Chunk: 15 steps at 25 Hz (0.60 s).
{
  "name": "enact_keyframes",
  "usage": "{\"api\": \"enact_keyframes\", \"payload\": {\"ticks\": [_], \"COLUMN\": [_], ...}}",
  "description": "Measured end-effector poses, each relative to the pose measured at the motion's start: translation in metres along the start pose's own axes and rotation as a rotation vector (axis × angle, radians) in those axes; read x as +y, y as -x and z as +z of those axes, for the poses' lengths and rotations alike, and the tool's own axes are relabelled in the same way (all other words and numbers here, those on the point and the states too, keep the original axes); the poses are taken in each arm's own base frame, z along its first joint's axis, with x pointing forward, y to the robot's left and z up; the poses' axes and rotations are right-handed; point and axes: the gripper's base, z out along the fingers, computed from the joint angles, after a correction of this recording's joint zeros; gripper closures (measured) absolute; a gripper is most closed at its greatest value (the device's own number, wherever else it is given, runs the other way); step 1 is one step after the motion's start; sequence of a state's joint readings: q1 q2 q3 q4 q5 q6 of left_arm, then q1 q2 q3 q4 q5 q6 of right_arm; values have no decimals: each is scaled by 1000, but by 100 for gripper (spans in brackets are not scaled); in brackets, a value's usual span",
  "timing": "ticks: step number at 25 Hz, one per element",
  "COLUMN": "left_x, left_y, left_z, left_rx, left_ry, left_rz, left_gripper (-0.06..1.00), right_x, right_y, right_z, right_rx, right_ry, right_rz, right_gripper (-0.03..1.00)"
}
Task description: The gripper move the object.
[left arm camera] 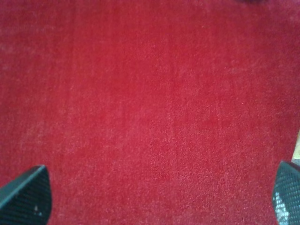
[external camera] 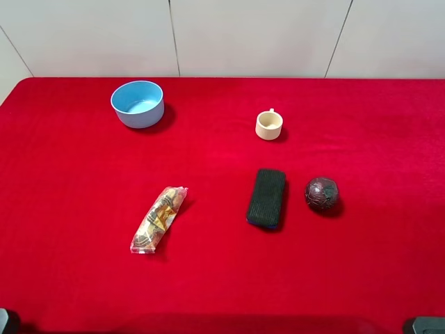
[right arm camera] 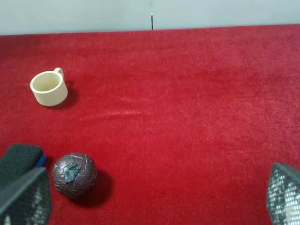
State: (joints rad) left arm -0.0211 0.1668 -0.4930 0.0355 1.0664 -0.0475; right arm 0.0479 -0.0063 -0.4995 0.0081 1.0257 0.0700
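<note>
At the near edge of the red cloth [external camera: 69, 278], we see our two arms only as dark corners in the high view. Our left gripper [left arm camera: 161, 197] has its jaws spread wide over bare cloth, holding nothing. Our right gripper [right arm camera: 157, 199] also stands wide apart and empty, its fingertips [right arm camera: 26, 197] at the sides of its wrist view.

Farther in, left of the middle, lies the clear-wrapped snack packet [external camera: 159, 218], set at a slant. Right of it, well apart, the sponge [external camera: 267, 197] lies flat with its dark rough side up and a blue edge showing at its near end. Just beside it on the right sits the dark ball [external camera: 321, 193], not touching.

Farther still stands the cream cup [external camera: 269, 125]. Farthest, to the left, sits the blue bowl [external camera: 138, 103], upright.
</note>
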Motion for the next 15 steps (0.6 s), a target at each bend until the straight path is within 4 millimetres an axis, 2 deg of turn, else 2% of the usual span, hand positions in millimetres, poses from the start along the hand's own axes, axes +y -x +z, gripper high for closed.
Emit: {"api": "enact_keyframes", "payload": {"ticks": [9,15], "left_x": [-2,-2], "left_y": [-16,-17], "left_z": [-17,-17], "left_rx": [-162,-168], "left_ry": [-1,-1], "left_rz": [34,36], "left_gripper": [1,-4], "right_x": [0,0], "right_y": [0,0], "right_z": [0,0], "right_rx": [0,0], "right_ry": [0,3], "right_rz": [0,2], "right_gripper": [27,27]}}
